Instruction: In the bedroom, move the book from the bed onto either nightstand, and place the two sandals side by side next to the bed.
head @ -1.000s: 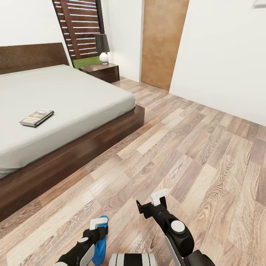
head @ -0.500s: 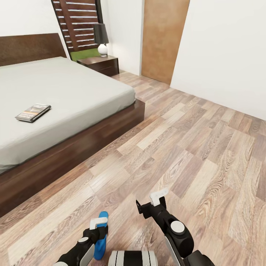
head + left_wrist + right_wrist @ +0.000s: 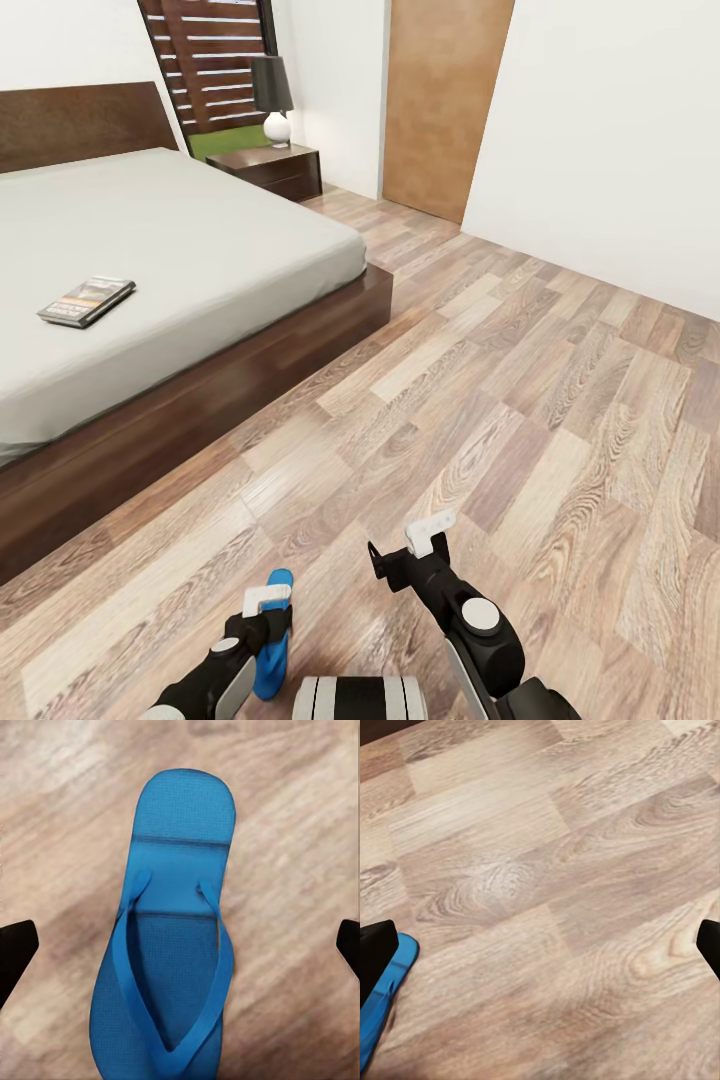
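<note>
The book (image 3: pixel 87 300) is lying on the bed (image 3: pixel 200 240), not yet moved; the left gripper (image 3: pixel 180 945), fingers wide apart, is hanging over one sandal (image 3: pixel 169 945) on the floor (image 3: pixel 520 400); the right gripper (image 3: pixel 540 945) is gaping empty.

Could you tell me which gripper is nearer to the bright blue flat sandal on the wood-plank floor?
Left. The left gripper hangs directly over the bright blue flat sandal, jaws spread either side of it. The right gripper hovers off to the sandal's side, above bare wood-plank floor.

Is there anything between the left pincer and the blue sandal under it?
No. In the left wrist view the sandal lies flat on bare wood floor, right between the open left pincer's fingertips, with nothing in between.
</note>
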{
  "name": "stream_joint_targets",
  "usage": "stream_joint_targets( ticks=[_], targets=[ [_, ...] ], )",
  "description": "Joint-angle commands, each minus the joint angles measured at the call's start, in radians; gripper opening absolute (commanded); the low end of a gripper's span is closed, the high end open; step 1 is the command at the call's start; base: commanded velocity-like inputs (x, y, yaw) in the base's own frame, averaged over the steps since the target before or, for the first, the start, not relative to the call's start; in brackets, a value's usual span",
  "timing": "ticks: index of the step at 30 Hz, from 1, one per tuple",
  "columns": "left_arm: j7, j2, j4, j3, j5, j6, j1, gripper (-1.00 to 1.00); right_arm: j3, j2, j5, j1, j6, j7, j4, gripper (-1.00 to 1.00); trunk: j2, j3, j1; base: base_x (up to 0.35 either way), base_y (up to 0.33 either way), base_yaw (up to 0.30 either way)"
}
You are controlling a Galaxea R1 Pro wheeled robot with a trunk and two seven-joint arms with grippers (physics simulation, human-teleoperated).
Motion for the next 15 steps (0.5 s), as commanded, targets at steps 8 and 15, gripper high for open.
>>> stream_joint_targets(
  ticks=[8, 15],
  targets=[
    [0.011, 0.004, -0.028, -0.009, 0.01, -0.004, -0.002, 1.0, 0.0, 0.0, 0.007, 0.0, 0.006, 0.002, -0.001, 1.0, -0.001, -0.02, 0.002, 0.0, 0.0, 0.0],
    [0.011, 0.011, -0.04, -0.008, 0.01, -0.006, -0.003, 1.0, 0.002, 0.001, 0.007, 0.0, 0.006, 0.002, -0.001, 1.0, -0.003, -0.039, 0.004, 0.0, 0.0, 0.0]
  ],
)
